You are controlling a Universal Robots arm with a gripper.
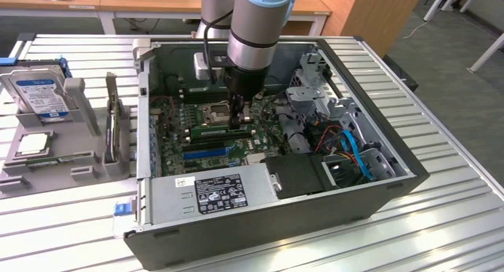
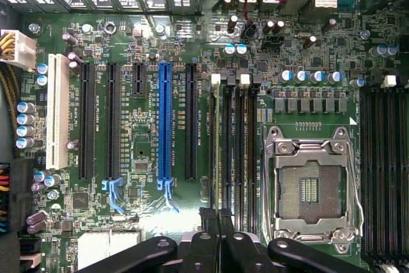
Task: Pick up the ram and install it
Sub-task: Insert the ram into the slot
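**Ram at the slot, claw clenched on its top edge**

A slatted metal table (image 1: 441, 236) carries the open computer case (image 1: 378, 192), lying on its side with the motherboard (image 2: 140, 158) facing up. The robot arm (image 1: 256, 42) reaches straight down into the case, above the middle of the board.

The bank of memory slots (image 2: 246, 151) lies beside the empty CPU socket (image 2: 310, 187). The ram (image 1: 212, 131) stands on edge along the slot farthest from that socket. In the wrist view the ram (image 2: 220, 145) shows as a thin pale line running the length of that slot.

The gripper (image 1: 236, 123) sits on top of the stick, nearer one end. In the wrist view the gripper (image 2: 219, 222) has its fingers drawn together, and the stick's edge runs into the seam between them, so it appears to be pinching the ram. Whether the stick is fully seated cannot be told.

The likely risks lie in alignment and force:
- If the stick is slightly off the slot's line or its notch misses the key, downward pressure would bend it or strain the board.
- Pressure centred on one spot could seat one end and leave the other raised.
- The white latch (image 2: 215, 78) at the slot's end may then fail to close.
- A tilted claw could scrape the neighbouring slots.
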